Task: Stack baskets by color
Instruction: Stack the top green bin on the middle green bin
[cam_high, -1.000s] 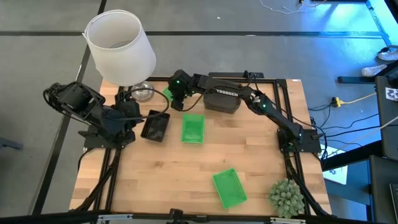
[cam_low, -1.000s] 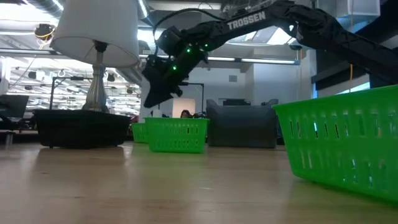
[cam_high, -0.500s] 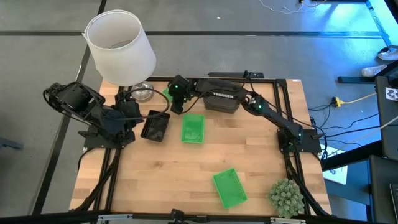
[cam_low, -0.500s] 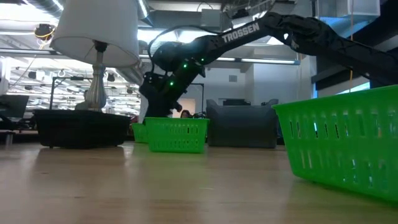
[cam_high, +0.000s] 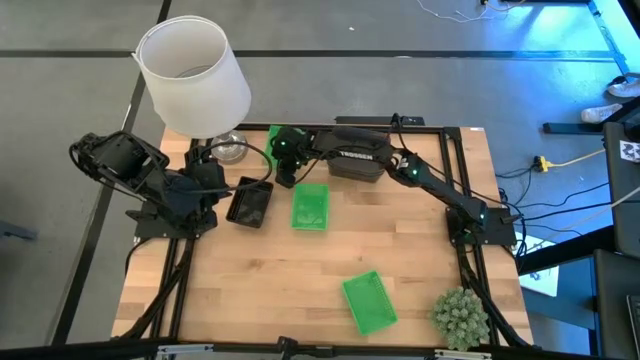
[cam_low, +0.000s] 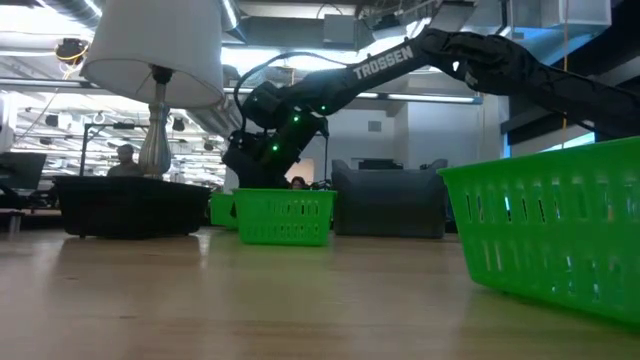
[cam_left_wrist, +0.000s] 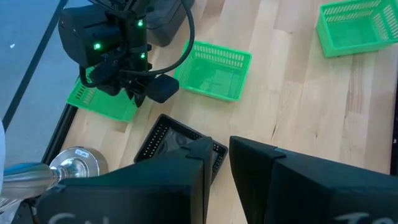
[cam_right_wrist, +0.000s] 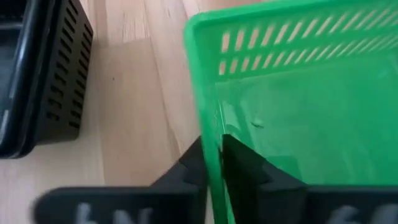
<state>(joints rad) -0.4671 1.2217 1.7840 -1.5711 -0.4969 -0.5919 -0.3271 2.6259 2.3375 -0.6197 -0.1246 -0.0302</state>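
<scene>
Three green baskets stand on the table: one at the far edge (cam_high: 271, 140), one in the middle (cam_high: 309, 206), one near the front (cam_high: 369, 302). A black basket (cam_high: 250, 205) sits left of the middle one. A grey-brown basket (cam_high: 357, 163) stands at the far edge, under my right arm. My right gripper (cam_right_wrist: 214, 165) is down at the far green basket (cam_right_wrist: 298, 93), shut on its wall. At the table's left, my left gripper (cam_left_wrist: 221, 168) hangs above the black basket (cam_left_wrist: 180, 146), its fingers slightly apart, with nothing between them. My right gripper has the far green basket's mesh wall (cam_right_wrist: 210, 118) on the side toward the black basket. One finger (cam_right_wrist: 239, 165) is inside the basket and one (cam_right_wrist: 194, 163) outside. The fingers slant down from the table's right. The basket's bottom stays on the table (cam_low: 222, 208).
A white lampshade (cam_high: 193, 75) on a metal base (cam_high: 228, 150) stands at the far left corner, close to the held basket. A round green plant ball (cam_high: 460, 315) sits at the near right corner. Bare wood lies between the middle and near green baskets.
My right gripper has sunk from above the far green basket down onto it, tipping a little steeper. The baskets stand where they were.
</scene>
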